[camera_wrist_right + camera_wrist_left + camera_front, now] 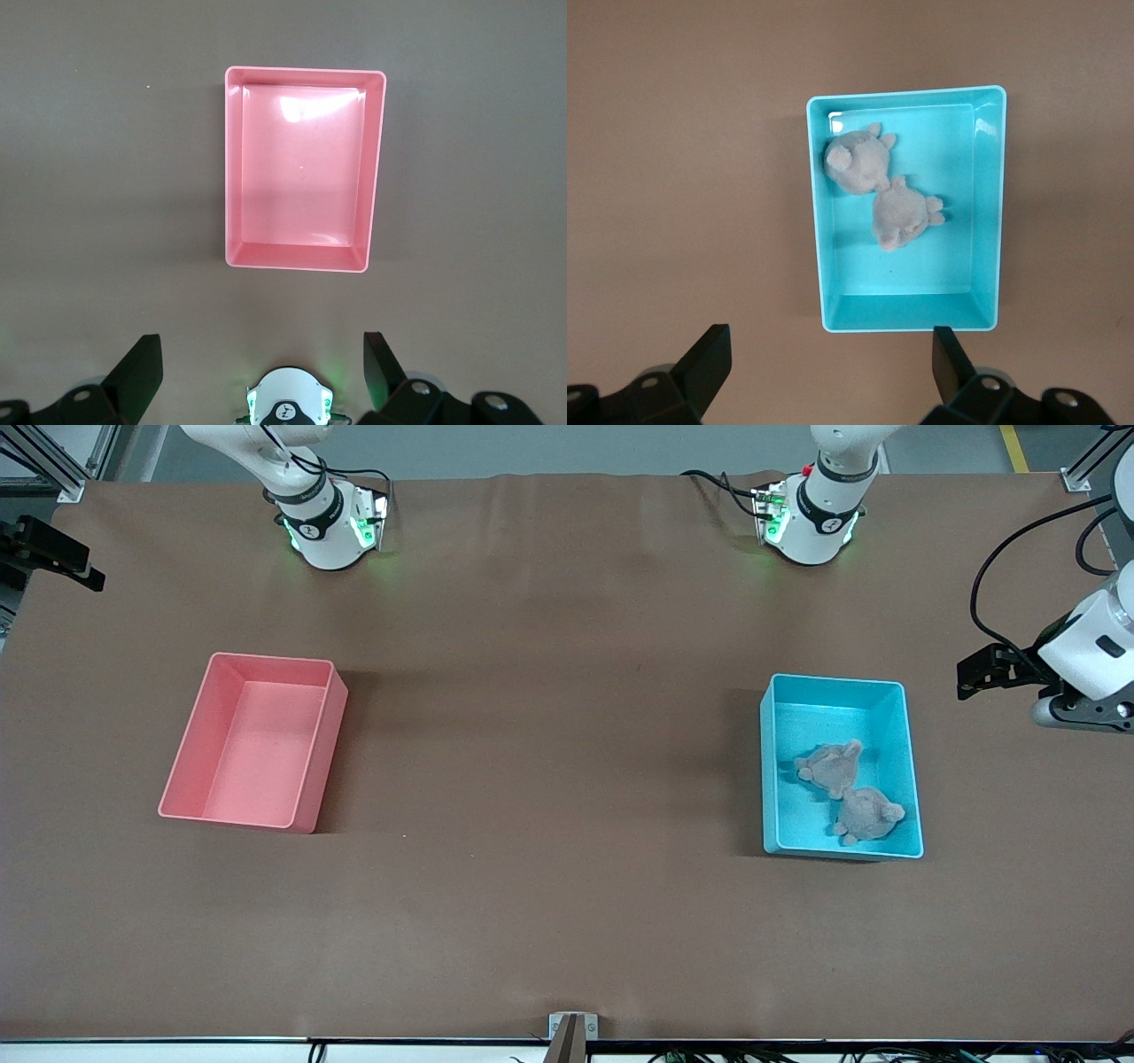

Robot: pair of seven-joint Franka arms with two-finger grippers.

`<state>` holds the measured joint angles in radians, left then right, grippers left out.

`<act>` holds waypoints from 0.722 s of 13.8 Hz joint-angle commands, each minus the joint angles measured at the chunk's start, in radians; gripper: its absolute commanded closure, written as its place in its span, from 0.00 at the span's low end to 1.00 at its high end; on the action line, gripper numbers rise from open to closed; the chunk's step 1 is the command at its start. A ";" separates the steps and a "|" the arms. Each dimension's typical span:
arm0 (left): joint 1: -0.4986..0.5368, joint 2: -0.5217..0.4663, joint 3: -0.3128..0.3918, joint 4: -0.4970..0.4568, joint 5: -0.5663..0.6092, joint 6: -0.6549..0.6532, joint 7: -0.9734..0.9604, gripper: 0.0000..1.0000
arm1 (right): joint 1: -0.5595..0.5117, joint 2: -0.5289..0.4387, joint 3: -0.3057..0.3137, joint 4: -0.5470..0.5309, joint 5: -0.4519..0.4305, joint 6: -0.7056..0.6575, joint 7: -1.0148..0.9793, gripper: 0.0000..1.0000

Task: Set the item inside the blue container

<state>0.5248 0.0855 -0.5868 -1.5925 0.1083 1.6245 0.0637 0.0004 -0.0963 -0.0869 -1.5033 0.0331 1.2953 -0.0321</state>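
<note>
Lying inside the blue container (902, 762), two grey plush toys are seen touching one another: one plush toy (831, 767) is set near the middle of the bin, and the other plush toy (866, 815) is nearer the front camera, close to the bin's wall. The container is placed on the brown tabletop (549, 779) toward the left arm's end. A pink bin (328, 735) is found toward the right arm's end, well apart from the blue one, with nothing shown inside it.

The left gripper (831, 376) is held high in the air over the tabletop beside the blue container, its fingers spread wide with nothing between them. The right gripper (262, 376) is likewise raised over the tabletop beside the pink bin, its fingers parted and nothing held. The right arm's base (288, 405) is seen beneath it.
</note>
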 commanded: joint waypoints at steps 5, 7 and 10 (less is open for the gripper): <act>0.100 -0.098 0.024 0.016 -0.103 -0.020 0.087 0.00 | 0.024 -0.014 0.013 0.032 -0.031 -0.021 -0.011 0.00; 0.100 -0.109 0.022 0.016 -0.099 -0.012 0.090 0.00 | 0.024 -0.014 0.013 0.032 -0.032 -0.019 -0.012 0.00; 0.098 -0.101 0.018 0.031 -0.107 -0.009 0.087 0.00 | 0.016 -0.016 0.003 0.032 -0.032 -0.017 -0.074 0.00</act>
<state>0.6178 -0.0115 -0.5709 -1.5677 0.0256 1.6201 0.1387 0.0209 -0.0980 -0.0770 -1.4680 0.0145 1.2832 -0.0572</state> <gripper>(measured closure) 0.000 0.000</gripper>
